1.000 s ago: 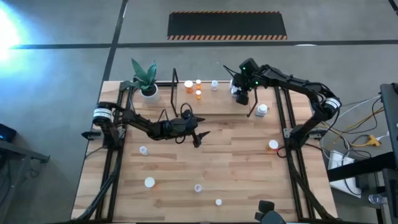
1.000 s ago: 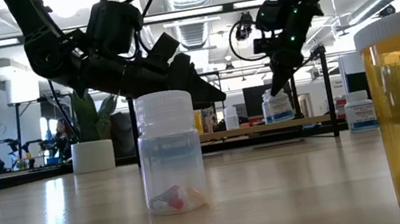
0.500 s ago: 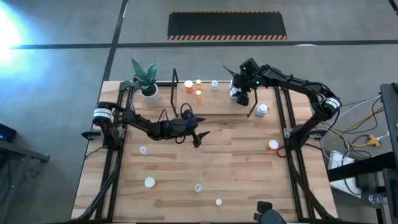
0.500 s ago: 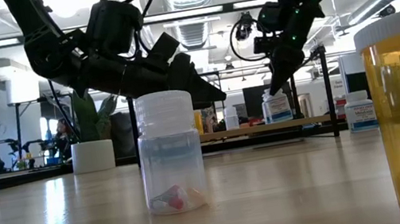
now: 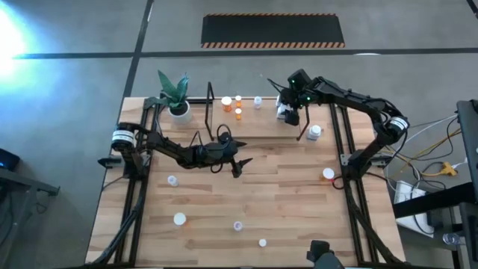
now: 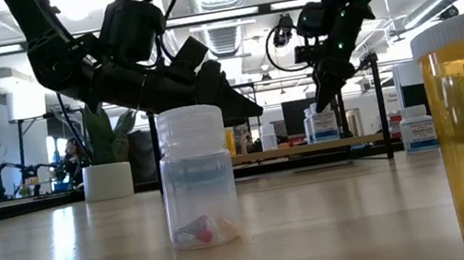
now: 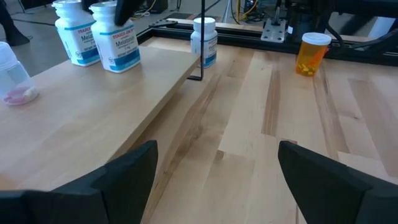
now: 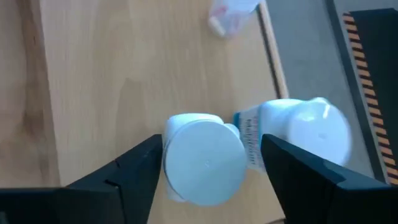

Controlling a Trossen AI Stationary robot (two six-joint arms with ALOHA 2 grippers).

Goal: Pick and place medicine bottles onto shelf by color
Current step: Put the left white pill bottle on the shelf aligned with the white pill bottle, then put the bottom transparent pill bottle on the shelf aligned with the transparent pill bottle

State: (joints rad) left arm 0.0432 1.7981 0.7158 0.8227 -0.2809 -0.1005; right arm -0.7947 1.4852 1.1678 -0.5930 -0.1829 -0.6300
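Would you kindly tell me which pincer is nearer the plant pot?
Left. The left pincer hovers mid-table, some way from the plant pot; the right pincer is across the shelf, farther off.

Robotics lab, open industrial floor.
You see a concrete floor (image 5: 75,82), hazard-striped mat (image 5: 272,30), ceiling ducts (image 6: 231,32), distant workbenches.

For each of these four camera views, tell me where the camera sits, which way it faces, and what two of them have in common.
High view: overhead, looking straight down at the light wooden shelf board and both arms.
Low view: at tabletop height, looking across; an amber bottle with white cap is nearest, arms above.
Left wrist view: on the left arm, facing the shelf; its own dark fingers show.
Right wrist view: on the right arm, looking down at a white-capped white bottle between its open jaws.
Shared: both wrist views show the two white bottles on the shelf.
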